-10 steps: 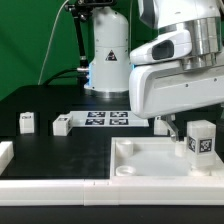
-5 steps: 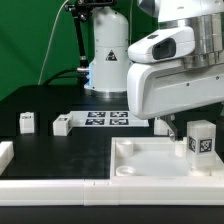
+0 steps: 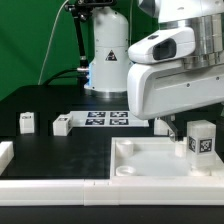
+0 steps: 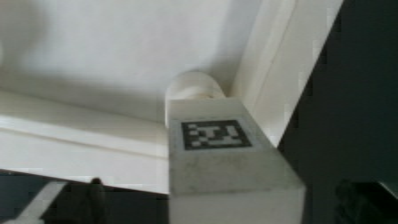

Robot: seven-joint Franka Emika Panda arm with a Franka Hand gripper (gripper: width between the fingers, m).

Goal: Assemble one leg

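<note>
A white leg (image 3: 201,140) with a square tag stands upright in a corner socket of the white tabletop (image 3: 140,160) at the exterior view's right. In the wrist view the leg (image 4: 217,140) runs between my fingers, with the tabletop (image 4: 89,60) behind it. My gripper (image 4: 217,208) straddles the leg, and the dark fingers (image 4: 82,200) stand apart from its sides, so it is open. In the exterior view the gripper (image 3: 188,128) hangs right over the leg, and the leg hides the far right corner of the tabletop.
Two loose legs (image 3: 27,121) (image 3: 62,124) lie on the black table at the exterior view's left. The marker board (image 3: 105,118) lies to the right of them. A white rail (image 3: 55,186) runs along the front edge, with another rail piece (image 3: 5,152) at the far left.
The arm's upper wrist part turned between one second and half a second ago. It has held still since. The leg and tabletop have not moved.
</note>
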